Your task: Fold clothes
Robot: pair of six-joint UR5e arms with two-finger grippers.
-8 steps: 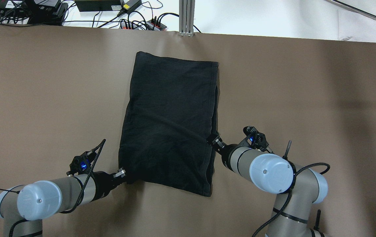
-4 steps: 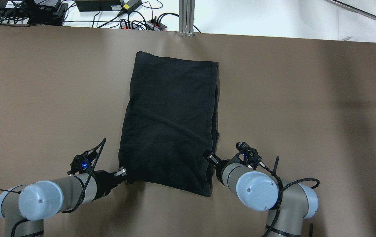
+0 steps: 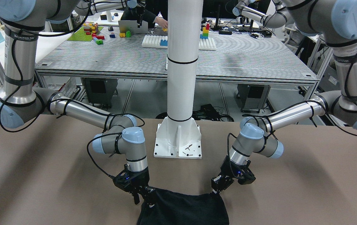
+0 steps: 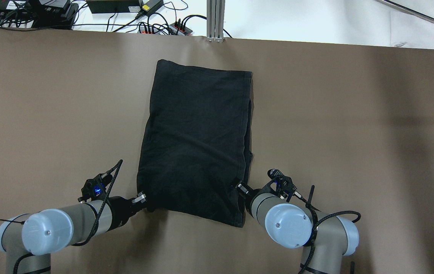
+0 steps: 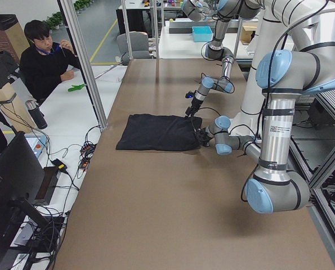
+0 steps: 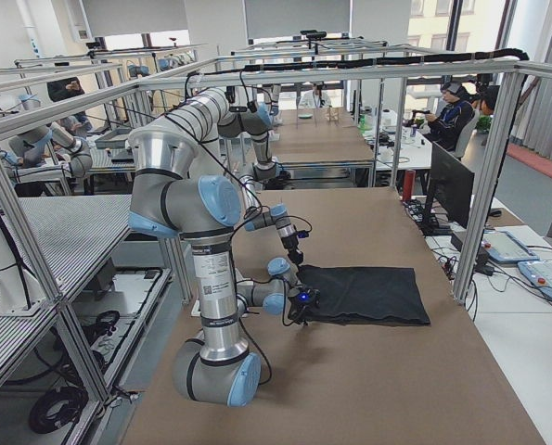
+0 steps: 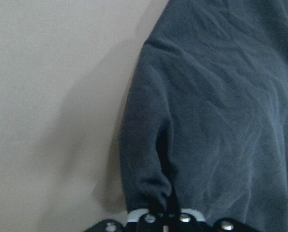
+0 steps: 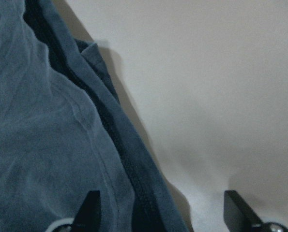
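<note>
The black clothes [image 4: 197, 144] lie flat as a folded rectangle in the middle of the brown table, also seen in the front view [image 3: 184, 209] and the side views [image 5: 156, 132] [image 6: 368, 292]. My left gripper [image 4: 140, 199] [image 3: 215, 188] is shut on the near left corner; the left wrist view shows cloth [image 7: 216, 121] bunched into the gripper [image 7: 165, 217]. My right gripper [image 4: 239, 186] [image 3: 142, 198] is at the hemmed right edge near the near right corner. It stands open [image 8: 164, 208], its fingertips [image 8: 92, 203] set wide apart with the hem [image 8: 129, 164] between them.
The white pillar's base plate [image 3: 178, 147] stands on the table's robot side between the arms. An aluminium post [image 4: 215, 19] and cables with power strips [image 4: 144, 23] sit beyond the far edge. A person [image 5: 43, 62] sits at a desk past that edge.
My right gripper has slid back along the garment's right edge toward its near right corner, and the cloth lies almost unchanged. The left gripper has not moved.
</note>
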